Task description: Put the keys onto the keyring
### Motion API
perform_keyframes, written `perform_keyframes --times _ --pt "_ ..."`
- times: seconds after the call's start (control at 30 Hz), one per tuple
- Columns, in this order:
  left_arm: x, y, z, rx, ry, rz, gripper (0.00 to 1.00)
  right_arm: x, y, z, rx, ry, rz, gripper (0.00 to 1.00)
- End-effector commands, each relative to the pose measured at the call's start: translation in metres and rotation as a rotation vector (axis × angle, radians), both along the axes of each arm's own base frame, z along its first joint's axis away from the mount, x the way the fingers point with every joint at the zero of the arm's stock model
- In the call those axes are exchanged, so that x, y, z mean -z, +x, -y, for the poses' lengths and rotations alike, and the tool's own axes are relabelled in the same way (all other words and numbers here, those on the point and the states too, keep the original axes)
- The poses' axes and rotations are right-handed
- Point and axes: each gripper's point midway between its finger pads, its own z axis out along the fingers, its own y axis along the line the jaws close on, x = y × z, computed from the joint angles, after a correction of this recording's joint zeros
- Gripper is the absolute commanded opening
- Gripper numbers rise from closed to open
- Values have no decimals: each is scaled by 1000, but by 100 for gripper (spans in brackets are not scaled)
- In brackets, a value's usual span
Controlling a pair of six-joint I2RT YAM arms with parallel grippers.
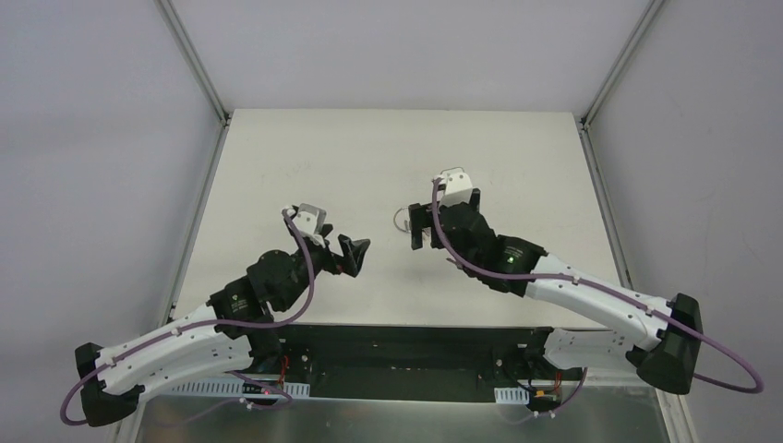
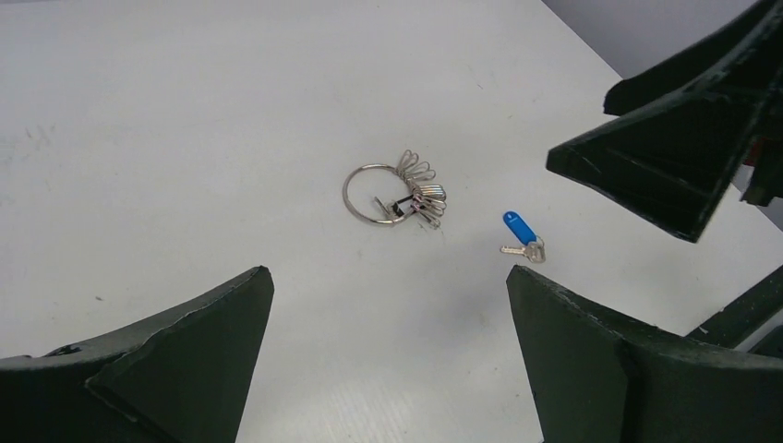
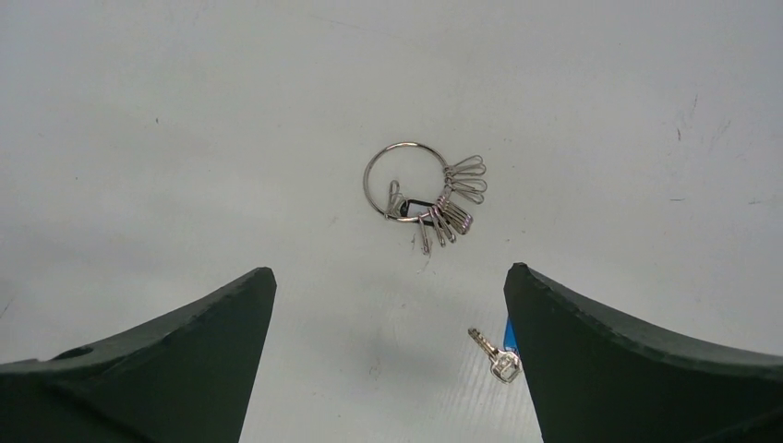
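Keyring (image 2: 403, 199), silver with clip cluster, flat on worktop (image 2: 185, 138); blue-headed key (image 2: 520, 231) loose near it, apart; left hand (image 2: 388, 277) and right hand (image 3: 388, 277) spread, empty.

- No writing, label, brand or number can be read in any of the three views.
- The blue-headed key (image 2: 519, 227) shows no marking clear enough to read.
- Pale specks on the left arm's black joint (image 1: 236, 299) are too small to make out.
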Motion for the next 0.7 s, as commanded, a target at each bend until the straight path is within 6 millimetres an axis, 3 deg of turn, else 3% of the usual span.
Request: perform_keyframes --times 0.0,0.13,0.37,0.67 --pt "-20 6 -10 -73 -17 -4 99 -31 -3 21 73 53 25 99" --pt "-24 12 -19 -140 -20 0 99 -47 3 44 185 53 81 99" --pt "-21 22 -20 -203 11 -13 99 -47 6 70 281 -68 85 99" --pt "-29 21 -17 -185 31 -8 100 -85 3 75 291 74 152 99"
